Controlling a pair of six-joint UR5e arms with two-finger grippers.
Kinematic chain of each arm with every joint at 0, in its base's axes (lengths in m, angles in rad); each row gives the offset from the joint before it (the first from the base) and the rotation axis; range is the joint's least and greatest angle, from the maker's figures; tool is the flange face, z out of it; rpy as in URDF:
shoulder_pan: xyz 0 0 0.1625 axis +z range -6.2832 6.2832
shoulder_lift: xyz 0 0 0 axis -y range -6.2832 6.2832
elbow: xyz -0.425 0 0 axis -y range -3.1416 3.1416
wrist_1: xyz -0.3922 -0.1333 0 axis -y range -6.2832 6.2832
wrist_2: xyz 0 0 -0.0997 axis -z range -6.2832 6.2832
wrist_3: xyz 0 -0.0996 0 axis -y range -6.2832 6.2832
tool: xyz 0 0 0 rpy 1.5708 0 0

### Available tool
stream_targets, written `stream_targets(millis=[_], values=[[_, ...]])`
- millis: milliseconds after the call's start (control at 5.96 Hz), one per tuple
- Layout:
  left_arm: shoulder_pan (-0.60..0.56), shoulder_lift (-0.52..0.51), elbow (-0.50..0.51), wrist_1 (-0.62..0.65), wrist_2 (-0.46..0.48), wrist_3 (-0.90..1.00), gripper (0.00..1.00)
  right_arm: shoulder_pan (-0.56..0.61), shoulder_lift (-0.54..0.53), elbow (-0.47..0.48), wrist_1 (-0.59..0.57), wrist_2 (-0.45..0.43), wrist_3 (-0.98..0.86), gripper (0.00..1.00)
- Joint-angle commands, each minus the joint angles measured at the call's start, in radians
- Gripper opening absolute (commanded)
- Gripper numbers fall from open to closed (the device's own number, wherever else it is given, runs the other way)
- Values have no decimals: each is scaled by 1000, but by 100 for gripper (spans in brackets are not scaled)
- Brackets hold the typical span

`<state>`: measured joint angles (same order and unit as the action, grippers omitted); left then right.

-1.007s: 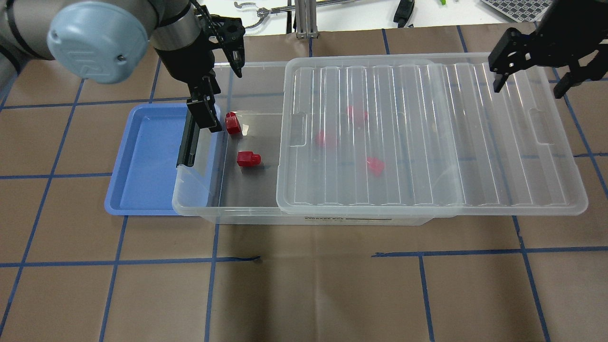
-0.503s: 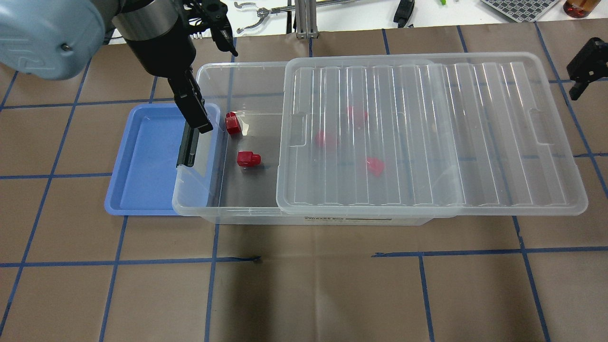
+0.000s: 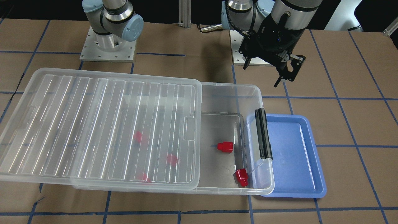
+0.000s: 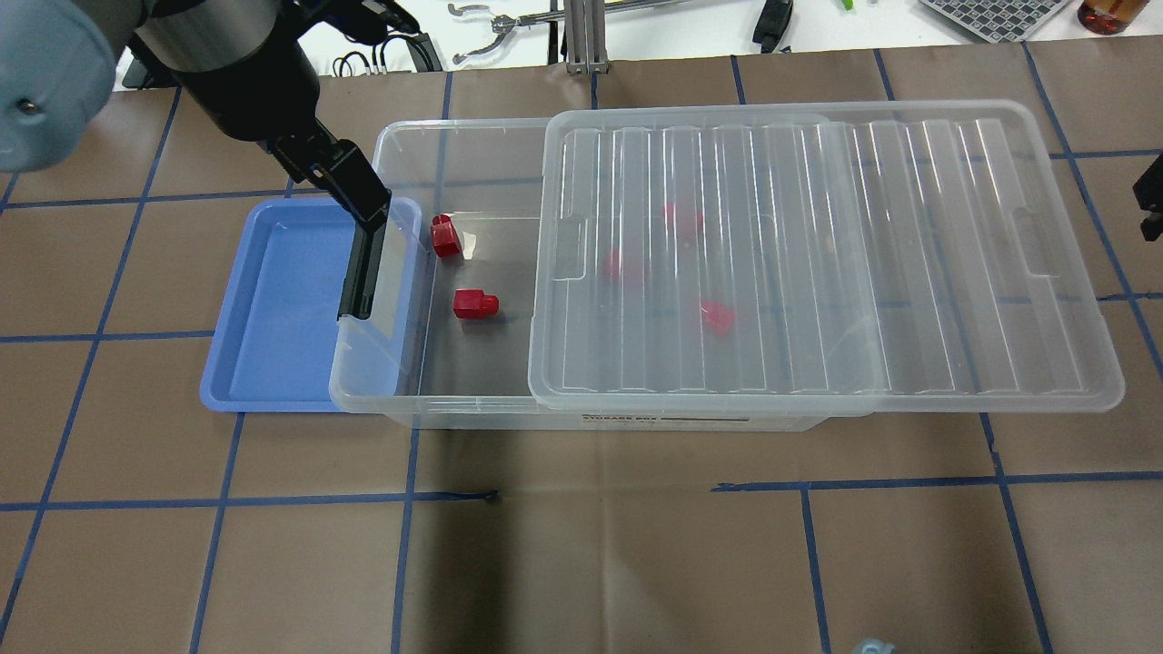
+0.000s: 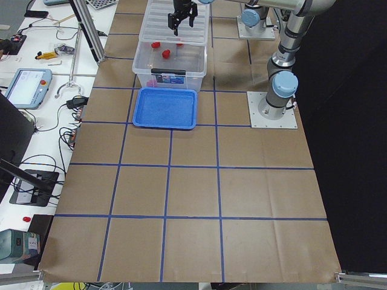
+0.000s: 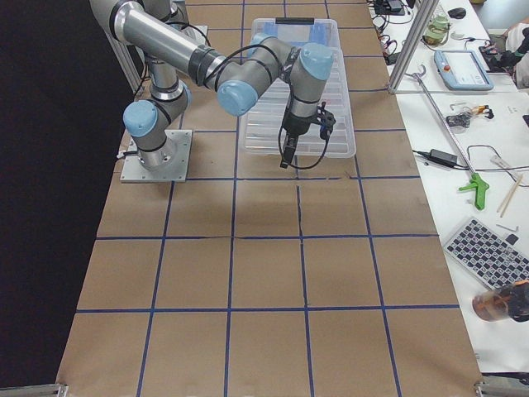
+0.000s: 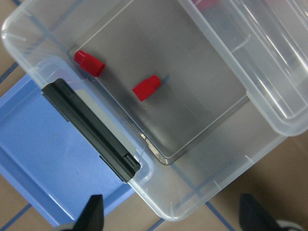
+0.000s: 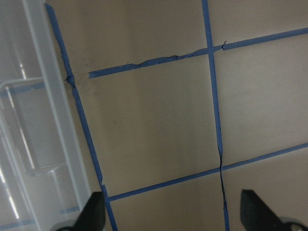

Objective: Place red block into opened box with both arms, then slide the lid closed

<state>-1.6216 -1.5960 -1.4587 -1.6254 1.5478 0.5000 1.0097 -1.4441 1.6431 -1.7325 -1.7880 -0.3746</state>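
Overhead exterior shows the box (image 4: 472, 136) holding 5 red blocks (image 4: 475, 303): 2 in its uncovered end, 3 under the lid (image 4: 909, 272); left gripper (image 7: 172, 214) and right gripper (image 8: 172, 211) both stand released.

Blue tray (image 4: 282, 309) (shallow), taped brown table (image 4: 636, 545)

From this end you see the near, large right arm (image 6: 248, 78) reach out from its base plate (image 6: 155, 157) on the table (image 6: 273, 273), with its claw (image 6: 302, 136) hanging by the near end of the lid (image 6: 269, 116). The lid covers the near part of the box (image 6: 285, 33), and the far end with the black latch bar (image 6: 288, 20) is uncovered. On your right, the white side table (image 6: 496, 149) carries a green-handled tool (image 6: 475, 186) and a checkered board (image 6: 486, 248).
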Motion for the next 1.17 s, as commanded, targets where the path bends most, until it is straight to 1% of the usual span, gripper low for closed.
stream_targets(millis=[0, 336, 839, 1007], values=[[14, 33, -6, 16, 2, -354, 98, -26, 1, 128, -186, -17, -44, 100], [35, 69, -41, 29, 3, -495, 98, -28, -8, 173, -197, -13, -37, 100], [43, 71, -78, 33, 0, -480, 98, -17, -16, 176, -188, 13, -39, 100], [46, 70, -69, 33, 8, -482, 98, -13, -16, 175, -184, 89, -44, 100]])
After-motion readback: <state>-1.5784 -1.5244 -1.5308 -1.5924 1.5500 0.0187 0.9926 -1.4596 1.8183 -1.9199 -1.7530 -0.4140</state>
